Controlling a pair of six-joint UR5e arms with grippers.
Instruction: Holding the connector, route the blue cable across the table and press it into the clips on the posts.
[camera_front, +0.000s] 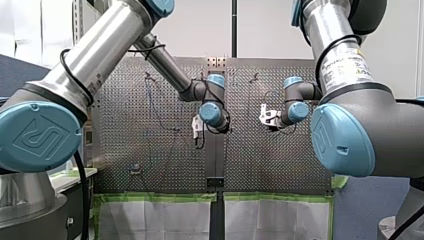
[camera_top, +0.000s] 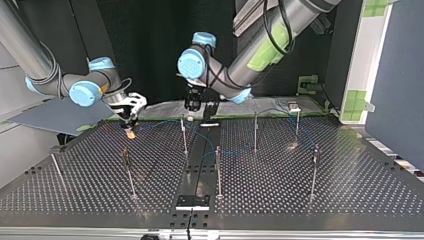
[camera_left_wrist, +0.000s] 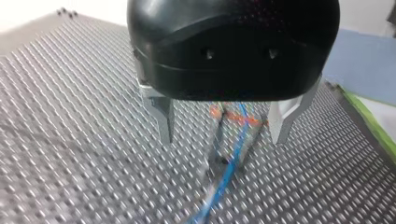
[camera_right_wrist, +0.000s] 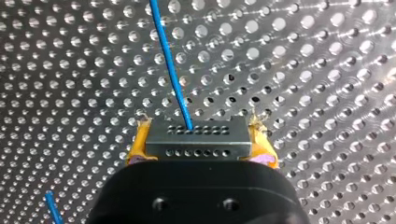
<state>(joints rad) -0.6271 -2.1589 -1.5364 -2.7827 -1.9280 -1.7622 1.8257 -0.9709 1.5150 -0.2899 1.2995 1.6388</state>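
connector (camera_right_wrist: 196, 145) sits clamped in my right gripper (camera_right_wrist: 198, 134), blue cable (camera_right_wrist: 170, 65) leading ahead; my left gripper (camera_left_wrist: 223, 136) points down, fingers (camera_left_wrist: 163, 116) spread wide, a post (camera_left_wrist: 217, 145) showing between them.

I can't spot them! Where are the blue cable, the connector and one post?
blue cable (camera_right_wrist: 171, 65), right wrist view, middle of its straight run.
connector (camera_right_wrist: 196, 139), right wrist view, its grey holed face.
post (camera_top: 218, 172), top view, halfway up its rod.

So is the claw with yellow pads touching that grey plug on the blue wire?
Touching. In the right wrist view the connector sits squeezed between the yellow pads of my right gripper, one pad pressed against each end, no gap.
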